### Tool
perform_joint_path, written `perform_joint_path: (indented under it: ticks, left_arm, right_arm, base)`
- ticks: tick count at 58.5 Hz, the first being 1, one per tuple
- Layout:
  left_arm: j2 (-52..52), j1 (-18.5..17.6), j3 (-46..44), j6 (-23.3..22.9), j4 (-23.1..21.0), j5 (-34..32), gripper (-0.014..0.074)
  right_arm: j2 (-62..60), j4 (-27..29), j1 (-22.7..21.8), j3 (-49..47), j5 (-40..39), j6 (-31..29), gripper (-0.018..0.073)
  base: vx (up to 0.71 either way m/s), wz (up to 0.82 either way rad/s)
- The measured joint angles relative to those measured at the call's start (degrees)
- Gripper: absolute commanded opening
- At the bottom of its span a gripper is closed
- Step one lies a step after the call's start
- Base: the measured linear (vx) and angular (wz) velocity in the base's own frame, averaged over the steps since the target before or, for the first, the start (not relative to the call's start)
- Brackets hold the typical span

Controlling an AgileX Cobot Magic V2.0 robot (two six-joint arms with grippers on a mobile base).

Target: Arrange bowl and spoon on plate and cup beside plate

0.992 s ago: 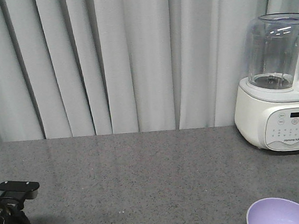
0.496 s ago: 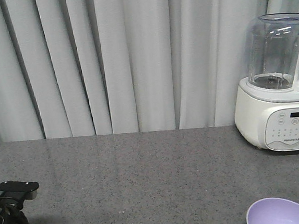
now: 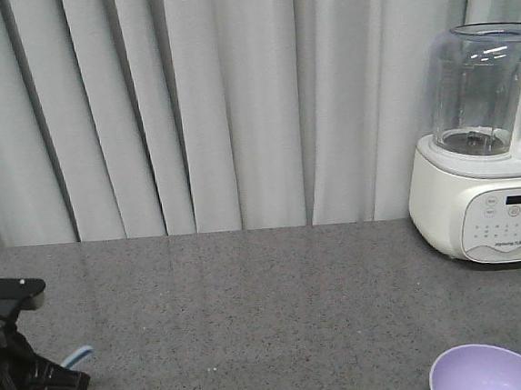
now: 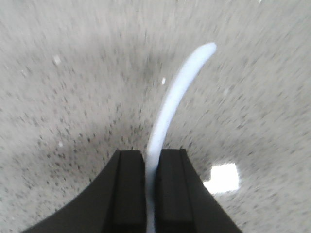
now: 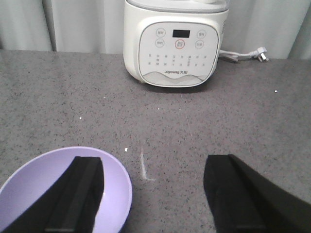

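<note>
My left claw [image 4: 150, 162] is pinched tight on the pale blue spoon [image 4: 177, 92] at the near left. Its curved length arcs away over the grey bench [image 3: 269, 295]. My right claw [image 5: 155, 189] stands spread wide at the near right, one finger in front of the lavender bowl [image 5: 29, 194], which rests on the bench. A white appliance [image 5: 176, 41] sits far behind.
</note>
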Motion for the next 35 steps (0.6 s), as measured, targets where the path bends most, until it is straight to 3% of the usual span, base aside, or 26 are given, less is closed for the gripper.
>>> perform_joint_path:
  ticks: [17, 35]
  left_arm:
    - [-11.2, 0.0, 0.0, -3.1, -0.8, -10.0, 0.0000]
    - [-18.2, 0.0, 0.0, -3.5, -0.3, -11.1, 0.0000]
  right_arm:
    - [7.0, 6.6, 0.0, -10.6, 22.6, -0.9, 0.0480]
    - [30.9, 12.7, 0.0, -34.2, 38.7, -10.2, 0.0480]
  base:
    - [0.00, 0.00]
    - [0.00, 0.00]
